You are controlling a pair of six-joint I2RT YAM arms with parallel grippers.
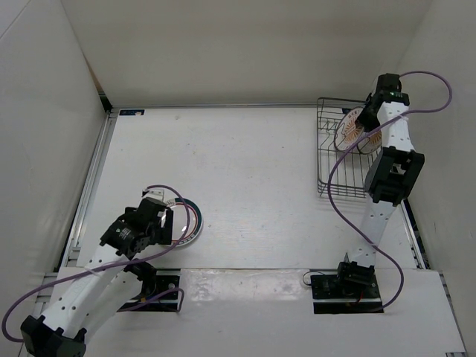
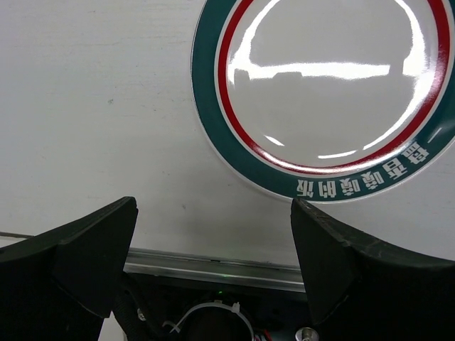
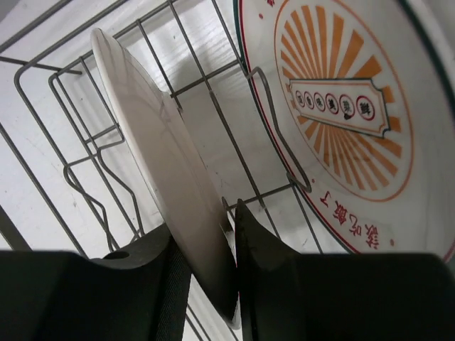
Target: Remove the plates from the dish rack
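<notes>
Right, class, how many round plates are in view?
3. A white plate with green and red rings lies on the table; two stand in the dark wire rack: an orange-sunburst plate and an edge-on plate pinched by the right gripper.

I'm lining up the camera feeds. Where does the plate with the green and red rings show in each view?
Top external: the ringed plate lies flat at the near left, partly under the left arm.
Left wrist: the ringed plate fills the upper right, cut off by the top edge.
Right wrist: not in it.
Shared landmark: the metal strip along the table's near edge.
</notes>
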